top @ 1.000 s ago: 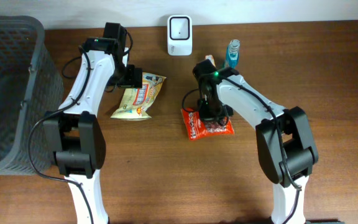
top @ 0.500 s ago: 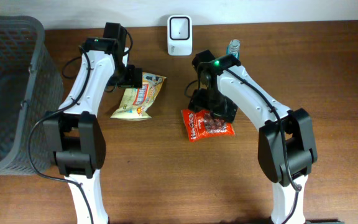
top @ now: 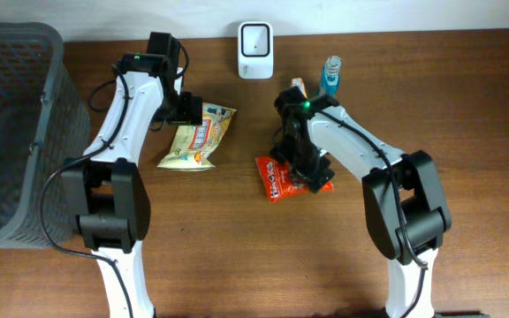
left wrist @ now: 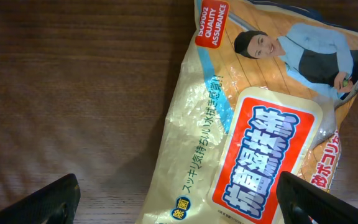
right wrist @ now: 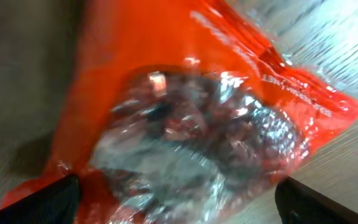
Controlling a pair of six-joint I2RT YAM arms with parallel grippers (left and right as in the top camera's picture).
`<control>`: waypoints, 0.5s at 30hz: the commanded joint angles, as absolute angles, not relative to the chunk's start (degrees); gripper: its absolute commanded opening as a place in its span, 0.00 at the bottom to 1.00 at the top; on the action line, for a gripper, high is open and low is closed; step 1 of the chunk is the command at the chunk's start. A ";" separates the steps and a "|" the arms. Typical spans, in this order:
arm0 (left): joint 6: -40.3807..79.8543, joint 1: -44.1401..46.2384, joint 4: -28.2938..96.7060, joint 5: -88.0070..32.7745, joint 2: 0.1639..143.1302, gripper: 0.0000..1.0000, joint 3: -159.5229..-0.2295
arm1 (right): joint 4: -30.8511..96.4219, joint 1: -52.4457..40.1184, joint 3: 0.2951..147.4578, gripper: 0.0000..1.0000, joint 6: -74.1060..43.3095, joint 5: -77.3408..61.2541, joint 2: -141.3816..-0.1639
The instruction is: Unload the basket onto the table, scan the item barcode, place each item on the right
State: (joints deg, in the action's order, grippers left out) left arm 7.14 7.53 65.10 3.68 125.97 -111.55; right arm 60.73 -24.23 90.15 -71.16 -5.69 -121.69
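A red snack bag [top: 277,179] with a clear window lies flat on the table, and fills the right wrist view as the red bag [right wrist: 185,118]. My right gripper [top: 306,168] hangs right over it, open, with its fingertips [right wrist: 48,202] on either side of the bag [right wrist: 179,208]. A yellow pack of cleaning wipes lies to the left, seen close as the yellow bag [left wrist: 253,124]. My left gripper [top: 186,108] is open above its top end [left wrist: 179,211]. The white scanner [top: 255,50] stands at the back. No barcode shows.
A grey mesh basket [top: 11,132] takes up the left side of the table. A blue-capped bottle [top: 331,75] stands behind the right arm, to the right of the scanner. Bare wood lies in front of both bags.
My right gripper went from shut on the red bag to open, lifted back towards the scanner, then came down over the bag again. The bag has shifted slightly. The left arm has not moved.
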 commanded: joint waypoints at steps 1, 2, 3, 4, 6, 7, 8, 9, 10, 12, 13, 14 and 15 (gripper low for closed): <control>6.83 7.33 65.14 4.14 126.21 0.99 -112.40 | 58.50 -24.36 87.39 1.00 -72.95 -7.05 -122.17; 6.83 7.33 65.14 4.14 126.21 0.99 -112.40 | 57.67 -24.36 87.13 0.98 -72.93 -7.01 -122.17; 6.83 7.33 65.14 4.14 126.21 0.99 -112.40 | 57.28 -24.36 87.05 0.93 -72.93 -6.85 -122.19; 6.83 7.33 65.14 4.14 126.21 0.99 -112.40 | 56.62 -24.36 87.00 0.86 -72.88 -6.81 -122.19; 6.83 7.33 65.14 4.14 126.21 0.99 -112.40 | 55.27 -24.36 87.00 0.66 -72.38 -6.87 -122.19; 6.83 7.33 65.14 4.14 126.21 0.99 -112.40 | 54.81 -24.36 87.00 0.62 -71.90 -6.85 -122.19; 6.83 7.33 65.14 4.14 126.21 0.99 -112.40 | 53.89 -24.36 87.00 0.61 -70.59 -6.87 -122.19; 6.83 7.33 65.14 4.14 126.21 0.99 -112.40 | 53.23 -24.36 87.00 0.61 -69.60 -6.85 -122.19; 6.83 7.33 65.14 4.14 126.21 0.99 -112.40 | 52.10 -24.36 87.00 0.59 -67.90 -6.87 -122.19; 6.83 7.33 65.14 4.14 126.21 0.99 -112.40 | 50.57 -24.36 87.07 0.52 -65.36 -6.90 -122.19; 6.83 7.33 65.14 4.14 126.21 0.99 -112.40 | 49.95 -24.36 87.11 0.48 -63.96 -6.90 -122.19; 6.83 7.33 65.14 4.14 126.21 0.99 -112.40 | 49.19 -24.36 87.33 0.43 -61.82 -6.87 -122.19; 6.83 7.33 65.14 4.14 126.21 0.99 -112.40 | 48.69 -24.36 87.57 0.35 -59.86 -6.90 -122.19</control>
